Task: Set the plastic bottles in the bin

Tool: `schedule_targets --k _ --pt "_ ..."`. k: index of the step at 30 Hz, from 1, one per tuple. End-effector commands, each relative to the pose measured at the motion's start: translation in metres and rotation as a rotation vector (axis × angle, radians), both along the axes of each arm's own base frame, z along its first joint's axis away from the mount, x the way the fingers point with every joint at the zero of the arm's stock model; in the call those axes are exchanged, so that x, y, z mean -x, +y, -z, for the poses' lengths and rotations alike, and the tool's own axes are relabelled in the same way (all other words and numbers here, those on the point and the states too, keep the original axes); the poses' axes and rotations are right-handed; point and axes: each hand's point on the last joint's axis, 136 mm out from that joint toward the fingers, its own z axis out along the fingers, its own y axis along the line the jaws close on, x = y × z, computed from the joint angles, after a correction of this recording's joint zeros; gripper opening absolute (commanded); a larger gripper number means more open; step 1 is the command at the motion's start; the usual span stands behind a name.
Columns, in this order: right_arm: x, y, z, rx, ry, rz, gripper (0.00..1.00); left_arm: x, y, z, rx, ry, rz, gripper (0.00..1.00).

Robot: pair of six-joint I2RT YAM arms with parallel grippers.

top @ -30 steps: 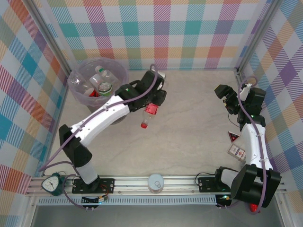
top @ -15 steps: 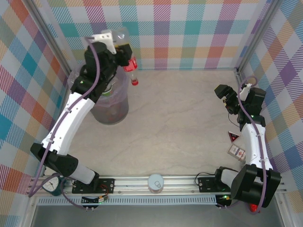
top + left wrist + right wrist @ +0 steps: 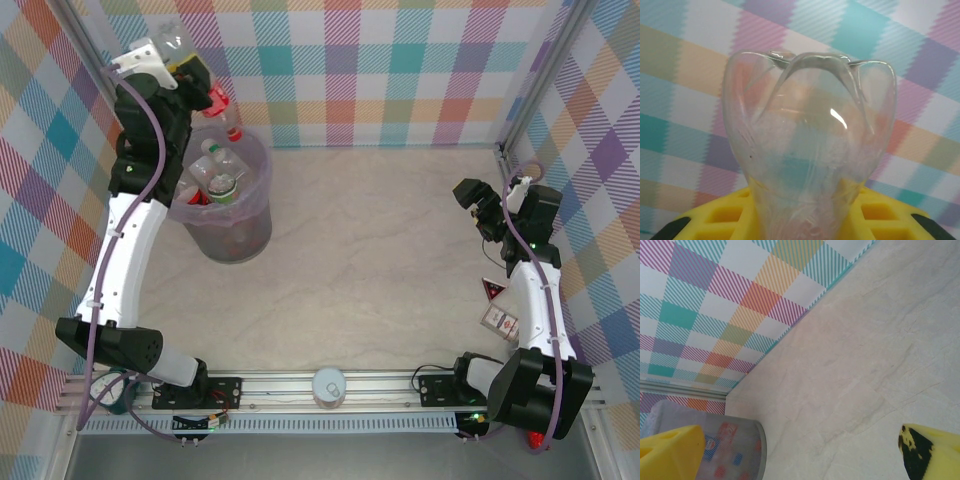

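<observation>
I have the left pincer (image 3: 197, 78) clamped on 1 plastic bottle (image 3: 218, 103), raised high over the far edge of the bin (image 3: 262, 172). The bottle is tilted so its red-capped neck points down toward the bin's mouth. In the left wrist view, the bottle's clear base (image 3: 810, 135) sticks out beyond my 2 yellow pads (image 3: 720, 220). More bottles (image 3: 215, 172) lie inside the bin. The right pincer (image 3: 478, 208) hangs well to the right of the bin, fingers apart and holding nothing. Its wrist view catches the bin (image 3: 732, 440) at the lower left, across bare bench (image 3: 865, 340).
</observation>
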Motion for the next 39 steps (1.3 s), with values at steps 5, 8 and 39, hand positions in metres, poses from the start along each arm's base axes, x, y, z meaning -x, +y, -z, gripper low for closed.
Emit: schedule_targets --k 5,8,39 --pt "-0.002 0.004 -0.023 0.02 -0.067 -0.027 0.99 0.011 0.048 0.013 -0.174 0.063 -0.246 0.18" --pt "-0.001 0.004 -0.024 0.026 -0.068 -0.025 0.99 0.003 0.055 0.03 -0.218 0.102 -0.288 0.17" --pt "-0.003 0.005 -0.021 0.013 -0.062 -0.036 0.99 -0.04 0.003 0.217 -0.654 0.464 0.082 0.13"
